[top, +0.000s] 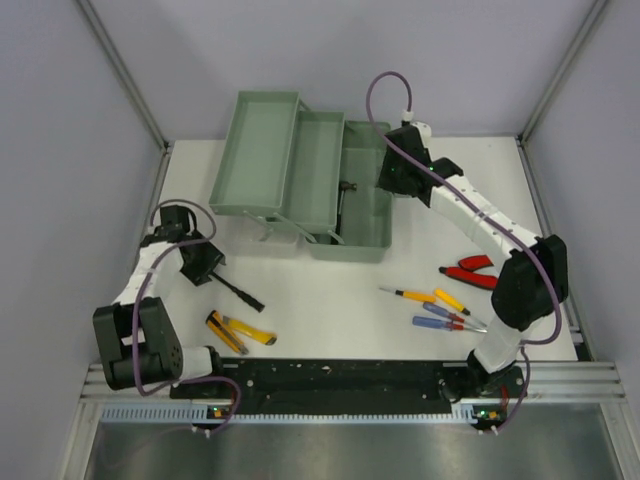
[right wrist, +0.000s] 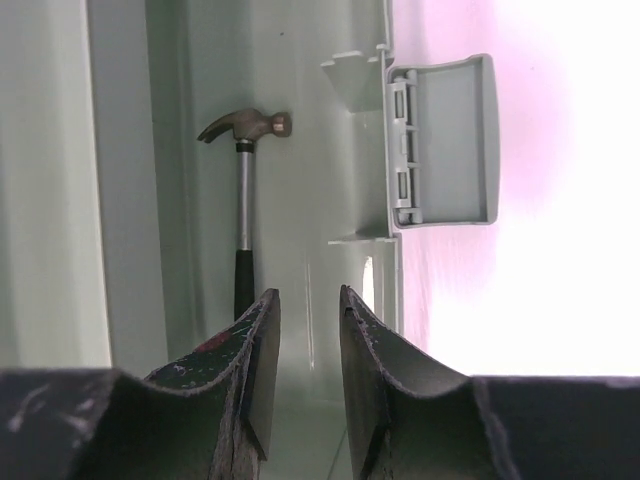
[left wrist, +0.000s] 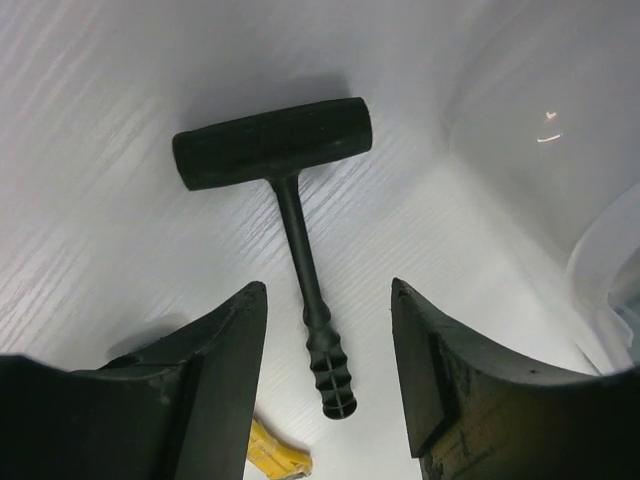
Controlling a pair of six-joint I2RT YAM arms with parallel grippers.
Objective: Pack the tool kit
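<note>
Packing barely begun: claw hammer (right wrist: 243,195) sits in the sage-green plastic toolbox (top: 362,228), upper centre; black mallet (left wrist: 272,155), red pliers (top: 470,270), yellow utility knives, coloured screwdrivers (top: 437,308) lie outside. My left hand (left wrist: 328,300) spreads over the mallet; my right hand (right wrist: 308,298), parted, holds nothing.

sage-green toolbox (top: 262,150), black mallet (left wrist: 270,145), red pliers (top: 465,273)

There are 1 toolbox (top: 365,242), 1 black hammer (left wrist: 272,152), 1 claw hammer (right wrist: 243,205), 1 red pliers (top: 470,272), 2 yellow utility knives and 4 screwdrivers (top: 450,301).
</note>
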